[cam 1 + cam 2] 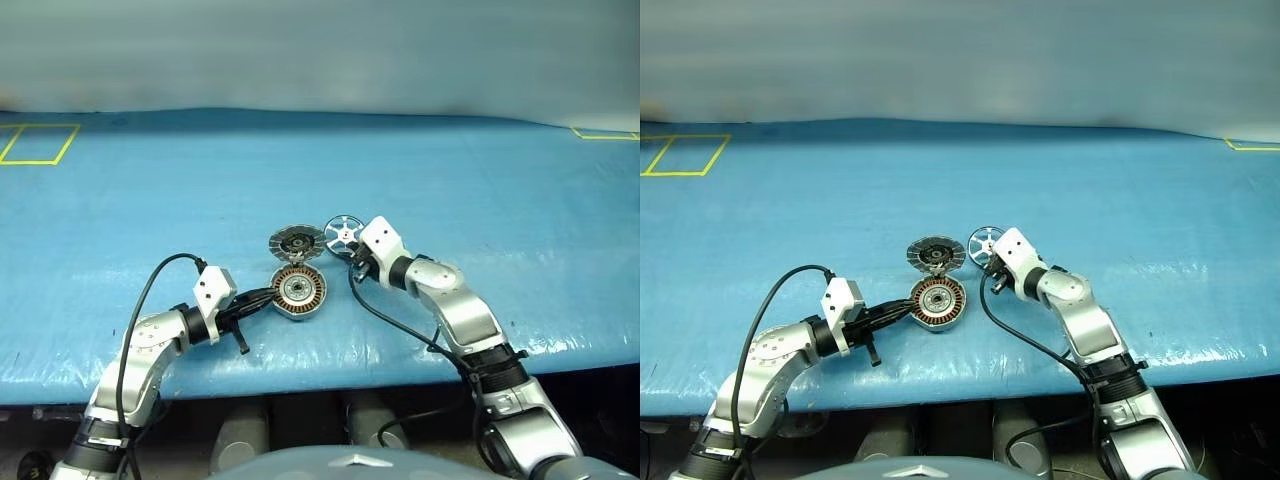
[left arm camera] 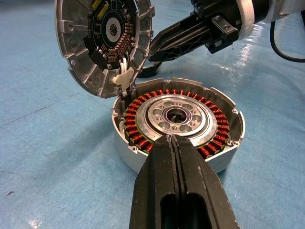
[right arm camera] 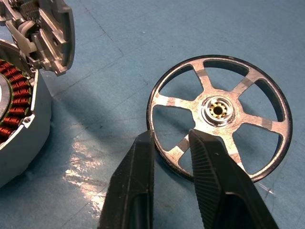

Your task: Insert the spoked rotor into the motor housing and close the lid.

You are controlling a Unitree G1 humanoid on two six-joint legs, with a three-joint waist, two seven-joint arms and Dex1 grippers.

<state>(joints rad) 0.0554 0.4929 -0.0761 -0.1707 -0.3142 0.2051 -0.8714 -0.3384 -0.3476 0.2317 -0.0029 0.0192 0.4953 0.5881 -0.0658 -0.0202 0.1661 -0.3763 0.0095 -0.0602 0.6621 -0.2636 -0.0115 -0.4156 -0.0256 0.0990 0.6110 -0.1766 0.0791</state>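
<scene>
The motor housing [image 1: 299,290] sits on the blue table with its copper windings and silver hub [image 2: 178,117] exposed. Its lid [image 1: 298,242] stands tilted open at the far rim, ribbed face [image 2: 102,43] toward me. My left gripper [image 2: 172,139] is shut, its tips at the housing's left rim. The spoked rotor [image 3: 218,109] lies on the table just right of the lid. My right gripper [image 3: 171,138] is open at the rotor's near edge, one finger outside the ring and one over a gap between spokes, with the rim between them.
The blue table cover [image 1: 480,200] stretches wide on all sides. Yellow tape marks lie at the far left [image 1: 40,143] and far right [image 1: 605,133]. The table's front edge [image 1: 330,385] runs close below both arms. Black cables loop from each wrist.
</scene>
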